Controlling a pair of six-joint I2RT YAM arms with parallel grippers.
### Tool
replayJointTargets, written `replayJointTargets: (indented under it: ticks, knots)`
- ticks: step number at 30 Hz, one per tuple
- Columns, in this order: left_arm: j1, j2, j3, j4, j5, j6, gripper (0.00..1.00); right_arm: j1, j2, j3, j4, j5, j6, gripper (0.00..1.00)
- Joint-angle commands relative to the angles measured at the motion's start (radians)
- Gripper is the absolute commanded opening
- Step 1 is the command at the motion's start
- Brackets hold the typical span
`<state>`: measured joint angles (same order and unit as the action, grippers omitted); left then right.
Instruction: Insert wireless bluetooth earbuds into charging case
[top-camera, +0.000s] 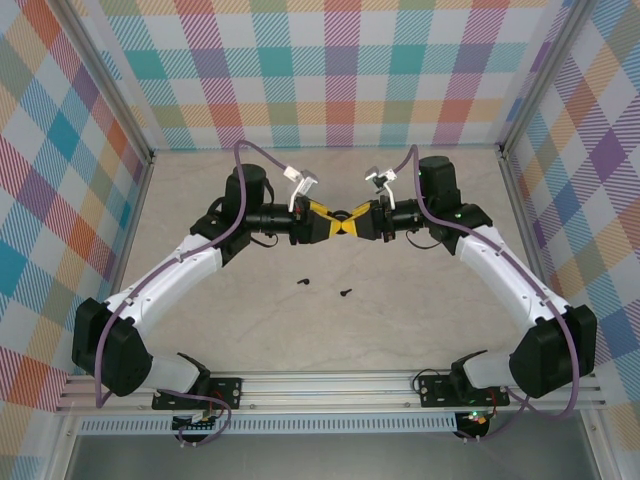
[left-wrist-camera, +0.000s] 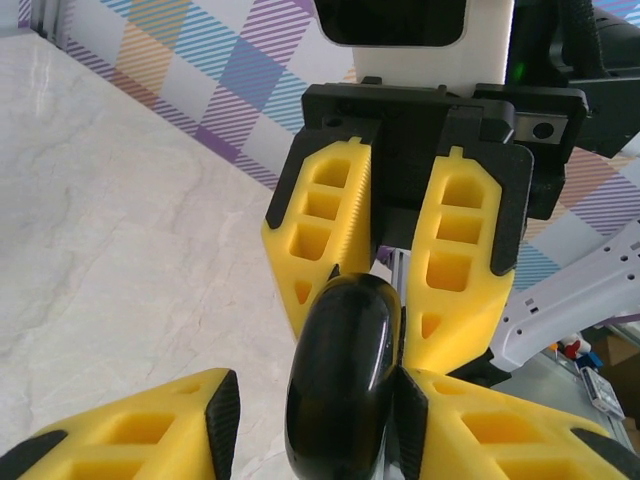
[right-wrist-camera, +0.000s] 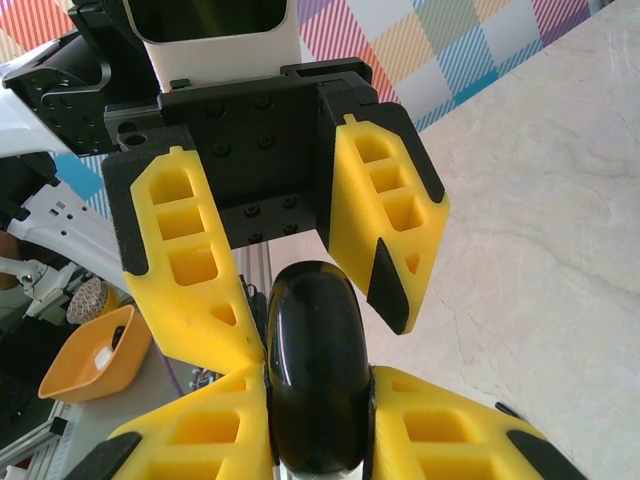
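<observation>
Both sets of jaws meet over the middle of the bench (top-camera: 400, 330), with a glossy black case (right-wrist-camera: 315, 380) edge-on between them.
The right jaws are narrow, pinching the case on both flat sides. The left jaws stand wider: 1 finger (left-wrist-camera: 480, 430) touches the case, the other (left-wrist-camera: 140, 435) sits apart from it with a gap showing. 2 tiny black earbuds (top-camera: 305, 281) lie loose on the bench, near each other, on the near side of the jaws and well apart from the case. The case looks shut, though the edge-on view leaves that unsure.
</observation>
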<state>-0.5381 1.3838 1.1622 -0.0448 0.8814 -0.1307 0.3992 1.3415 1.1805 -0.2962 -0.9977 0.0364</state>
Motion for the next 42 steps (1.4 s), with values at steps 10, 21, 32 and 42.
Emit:
replayJointTargets:
  ticks: [10, 21, 32, 42]
  knots:
    - [-0.005, 0.005, 0.004, 0.077, 0.089, -0.065, 0.47, 0.017, -0.051, 0.033, 0.064, -0.009, 0.021, 0.21]
    - [0.001, -0.040, -0.035, 0.136, 0.043, -0.114, 0.53, 0.016, -0.075, 0.021, 0.100, 0.058, 0.055, 0.20]
    - [-0.001, -0.033, -0.055, 0.239, 0.084, -0.182, 0.50, 0.017, -0.070, 0.022, 0.140, 0.025, 0.083, 0.21]
    - [-0.012, -0.013, -0.046, 0.281, 0.100, -0.209, 0.41, 0.016, -0.057, 0.025, 0.147, -0.010, 0.090, 0.22]
